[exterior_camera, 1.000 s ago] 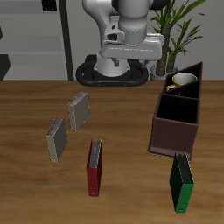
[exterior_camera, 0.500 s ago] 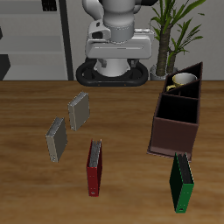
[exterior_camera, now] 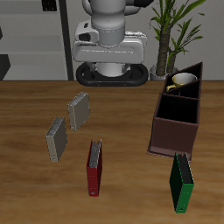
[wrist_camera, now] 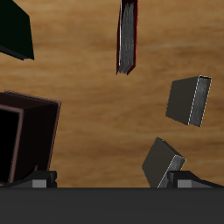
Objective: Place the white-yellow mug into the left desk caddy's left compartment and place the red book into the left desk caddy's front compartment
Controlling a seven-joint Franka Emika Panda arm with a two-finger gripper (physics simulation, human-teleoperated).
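Note:
The white-yellow mug (exterior_camera: 181, 81) sits inside the end section of the left desk caddy (exterior_camera: 175, 131) that lies farthest back. The red book (exterior_camera: 94, 166) lies on the table nearer the front edge, apart from the caddy; it also shows in the wrist view (wrist_camera: 128, 35). My gripper (exterior_camera: 108, 54) hangs high over the back of the table, above the books and the caddy. In the wrist view my gripper (wrist_camera: 112, 179) is open and empty, with both fingertips (wrist_camera: 39, 179) spread wide. The caddy's corner (wrist_camera: 26, 140) shows there too.
A green book (exterior_camera: 180, 182) (wrist_camera: 16, 31) lies in front of the caddy near the table's front edge. Two grey books (exterior_camera: 80, 110) (exterior_camera: 56, 138) lie beyond the red book; both show in the wrist view (wrist_camera: 190, 99) (wrist_camera: 163, 162). A potted plant (exterior_camera: 171, 26) stands behind the caddy.
My arm has swung sideways away from above the caddy towards the side where the books lie. The mug, books and caddy have not moved.

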